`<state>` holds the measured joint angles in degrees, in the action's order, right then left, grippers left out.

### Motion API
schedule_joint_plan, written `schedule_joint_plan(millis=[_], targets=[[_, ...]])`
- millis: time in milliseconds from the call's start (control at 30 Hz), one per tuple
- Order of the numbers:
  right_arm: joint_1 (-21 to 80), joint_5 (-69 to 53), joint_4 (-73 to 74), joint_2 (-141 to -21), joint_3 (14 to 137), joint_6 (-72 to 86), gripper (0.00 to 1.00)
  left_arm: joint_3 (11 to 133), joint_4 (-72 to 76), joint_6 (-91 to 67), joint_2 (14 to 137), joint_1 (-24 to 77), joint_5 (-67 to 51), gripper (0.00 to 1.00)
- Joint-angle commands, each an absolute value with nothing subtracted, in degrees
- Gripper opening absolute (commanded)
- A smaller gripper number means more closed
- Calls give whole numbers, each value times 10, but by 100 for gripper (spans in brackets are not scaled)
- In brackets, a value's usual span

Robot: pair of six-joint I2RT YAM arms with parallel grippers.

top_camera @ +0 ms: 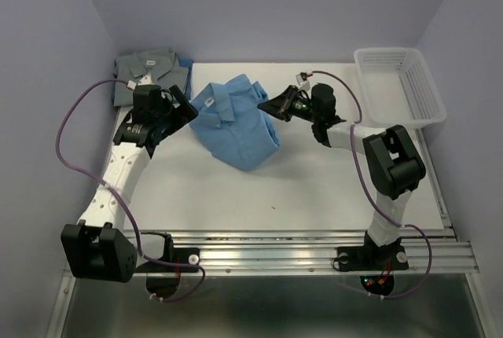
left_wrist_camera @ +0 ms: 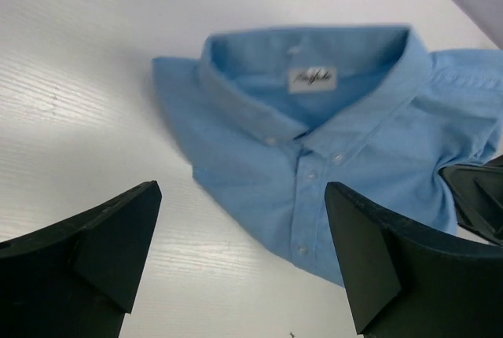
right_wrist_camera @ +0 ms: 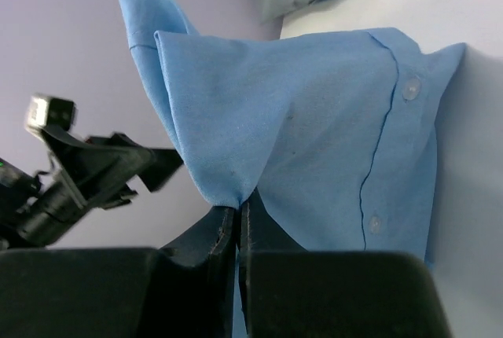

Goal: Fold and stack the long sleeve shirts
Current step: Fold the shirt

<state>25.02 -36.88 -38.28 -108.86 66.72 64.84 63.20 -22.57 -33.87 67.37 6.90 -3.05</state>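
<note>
The grey shirt (top_camera: 149, 67) at 11 o'clock is partly covered by the left arm (top_camera: 148, 104), the blue cloth (top_camera: 186, 64) under it is perhaps another shirt, and the blue shirt's (left_wrist_camera: 369, 157) label (left_wrist_camera: 313, 79) script is too blurred to read.

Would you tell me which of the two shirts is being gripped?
The light blue shirt mid-table: the right gripper is shut on its edge. The grey-green shirt lies apart at the far left.
</note>
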Motion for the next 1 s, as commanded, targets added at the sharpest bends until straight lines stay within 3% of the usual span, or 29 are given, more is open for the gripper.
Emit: schedule_joint_plan(millis=[0, 467, 667, 967], targets=[[209, -374, -532, -1076, 645, 751, 1, 650, -225, -326, 712, 65, -60, 99], [178, -329, -436, -1062, 675, 745, 1, 667, -186, -330, 780, 65, -93, 99], [220, -288, -302, -1048, 799, 663, 1, 667, -176, -326, 787, 53, -117, 99], [329, -265, -246, -1145, 1024, 668, 1, 677, -230, -297, 751, -25, -131, 99]])
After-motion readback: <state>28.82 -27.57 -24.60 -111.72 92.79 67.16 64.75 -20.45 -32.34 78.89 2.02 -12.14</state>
